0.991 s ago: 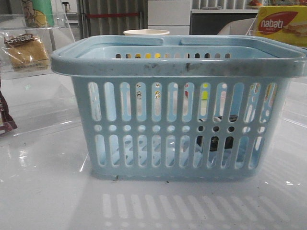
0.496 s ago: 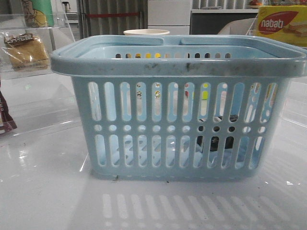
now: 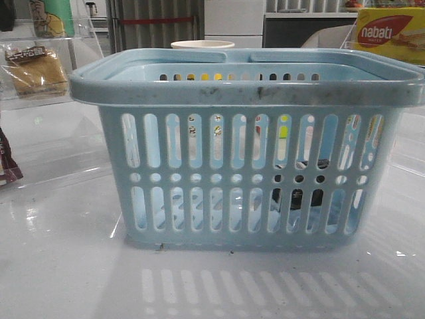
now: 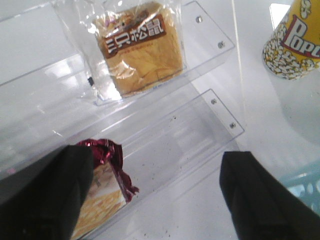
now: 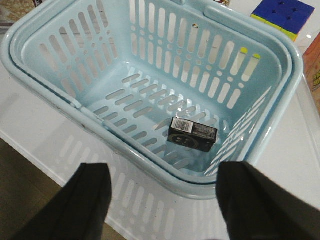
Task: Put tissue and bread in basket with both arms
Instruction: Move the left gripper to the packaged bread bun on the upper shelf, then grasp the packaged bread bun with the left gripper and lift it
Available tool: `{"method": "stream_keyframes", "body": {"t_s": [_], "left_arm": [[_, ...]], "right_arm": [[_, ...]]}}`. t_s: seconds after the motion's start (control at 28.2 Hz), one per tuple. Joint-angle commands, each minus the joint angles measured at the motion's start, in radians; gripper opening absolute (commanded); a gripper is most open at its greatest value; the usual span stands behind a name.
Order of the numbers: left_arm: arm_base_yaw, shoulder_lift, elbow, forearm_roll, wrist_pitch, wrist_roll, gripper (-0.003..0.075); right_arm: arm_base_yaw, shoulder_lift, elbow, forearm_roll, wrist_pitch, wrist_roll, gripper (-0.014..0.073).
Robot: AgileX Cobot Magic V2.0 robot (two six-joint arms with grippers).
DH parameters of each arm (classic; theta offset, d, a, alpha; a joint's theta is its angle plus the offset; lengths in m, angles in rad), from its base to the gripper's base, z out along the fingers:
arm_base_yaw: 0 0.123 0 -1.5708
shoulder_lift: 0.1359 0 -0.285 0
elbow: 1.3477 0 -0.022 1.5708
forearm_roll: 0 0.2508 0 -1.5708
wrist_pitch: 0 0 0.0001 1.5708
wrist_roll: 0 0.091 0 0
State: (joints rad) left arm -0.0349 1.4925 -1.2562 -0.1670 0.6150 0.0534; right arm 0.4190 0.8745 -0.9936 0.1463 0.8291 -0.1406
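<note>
One of the two items is already stowed, so the task stands roughly half complete. The basket [image 3: 246, 149] sits on the white counter [image 3: 66, 272], and the right wrist view shows the tissue [image 5: 192, 134], a small dark pack, lying flat on the basket floor near one corner. The bread [image 4: 137, 50] is not yet in the basket; it rests in its clear wrap on the upper tier of a transparent shelf [image 4: 200, 125]. The left claw [image 4: 155, 192] hovers above that shelf, jaws spread wide and empty. The right claw [image 5: 162, 197] hangs over the basket rim, likewise spread and holding nothing.
</note>
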Motion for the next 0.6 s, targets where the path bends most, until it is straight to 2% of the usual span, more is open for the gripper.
{"method": "stream_keyframes", "body": {"t_s": [0.0, 0.28, 0.57], "left_arm": [[0.031, 0.05, -0.118, -0.079, -0.04, -0.003, 0.0578], [0.083, 0.189, -0.229, -0.258, -0.103, -0.003, 0.0578], [0.091, 0.28, -0.273, -0.288, -0.247, -0.008, 0.0578]], "right_arm": [[-0.001, -0.007, -0.028, 0.011, -0.063, -0.013, 0.0552], [-0.001, -0.007, -0.028, 0.011, -0.063, -0.013, 0.0552], [-0.001, -0.007, -0.028, 0.011, -0.063, -0.013, 0.0552]]}}
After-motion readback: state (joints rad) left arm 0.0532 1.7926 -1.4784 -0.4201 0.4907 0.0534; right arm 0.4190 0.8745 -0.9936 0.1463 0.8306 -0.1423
